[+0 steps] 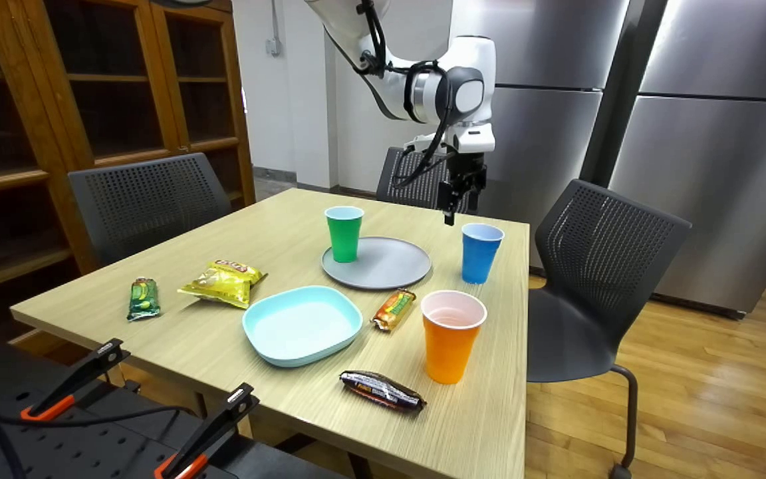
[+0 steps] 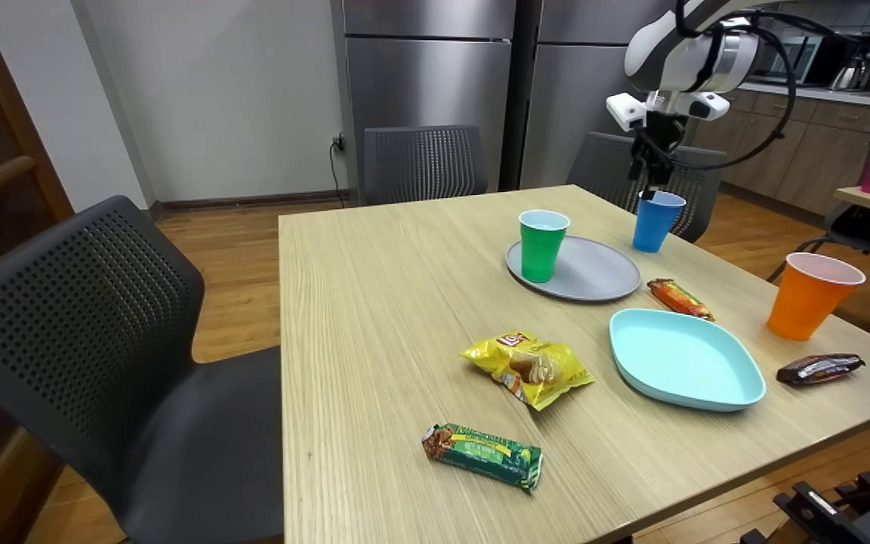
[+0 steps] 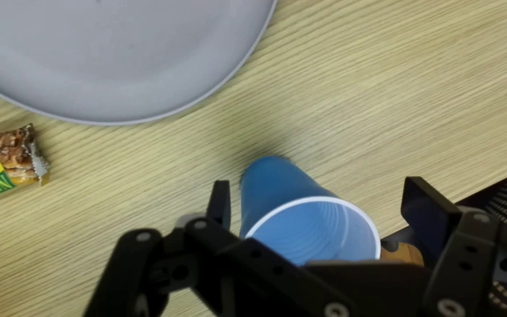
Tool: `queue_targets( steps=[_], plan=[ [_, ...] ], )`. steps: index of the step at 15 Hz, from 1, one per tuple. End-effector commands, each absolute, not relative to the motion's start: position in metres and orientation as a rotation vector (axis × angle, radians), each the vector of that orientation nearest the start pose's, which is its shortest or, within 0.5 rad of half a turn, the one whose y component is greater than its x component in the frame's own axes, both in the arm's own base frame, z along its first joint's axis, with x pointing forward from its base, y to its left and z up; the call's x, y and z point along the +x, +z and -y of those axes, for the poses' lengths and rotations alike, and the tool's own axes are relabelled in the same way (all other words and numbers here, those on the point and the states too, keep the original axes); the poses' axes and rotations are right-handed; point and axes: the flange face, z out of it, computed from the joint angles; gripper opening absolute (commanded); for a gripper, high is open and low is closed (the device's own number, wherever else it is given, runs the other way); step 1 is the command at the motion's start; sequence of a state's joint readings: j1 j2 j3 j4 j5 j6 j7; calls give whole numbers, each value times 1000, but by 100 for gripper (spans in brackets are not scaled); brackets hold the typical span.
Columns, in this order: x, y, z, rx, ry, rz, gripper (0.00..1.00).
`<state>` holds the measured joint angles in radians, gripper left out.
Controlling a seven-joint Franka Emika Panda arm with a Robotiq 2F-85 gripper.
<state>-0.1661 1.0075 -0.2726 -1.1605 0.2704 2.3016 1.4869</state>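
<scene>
Cup (image 1: 480, 258), blue with a pale rim, stands upright on the worktop (image 2: 374, 340) just below the end effector (image 3: 318, 200), whose jaws I see spread wide above it. Near the end effector lie a gray plate (image 1: 393, 267), bearing a green cup (image 1: 344, 238), and an orange-wrapped bar (image 1: 394, 311). Farther from it are an orange cup (image 1: 451, 344), a turquoise tray (image 1: 303, 327), a dark-wrapped bar (image 1: 383, 391) and a yellow chip bag (image 2: 532, 368); farthest, a green-wrapped bar (image 2: 483, 455).

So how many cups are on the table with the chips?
3. A green cup stands on the gray plate, a blue cup stands just below the open hand, and an orange cup stands near the dark snack bar. None seem hidden.
</scene>
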Motion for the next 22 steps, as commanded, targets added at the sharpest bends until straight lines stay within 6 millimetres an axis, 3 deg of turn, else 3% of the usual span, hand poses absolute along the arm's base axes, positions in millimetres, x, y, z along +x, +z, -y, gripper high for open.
queue_targets(
  steps=[1,6,14,22],
  plan=[
    [735,225,270,-1676,-243,-2549,100],
    [727,231,278,-1673,-262,-2568,100],
    [713,226,291,-1677,-269,-2603,100],
    [696,221,289,-1681,-239,-2620,100]
  ],
)
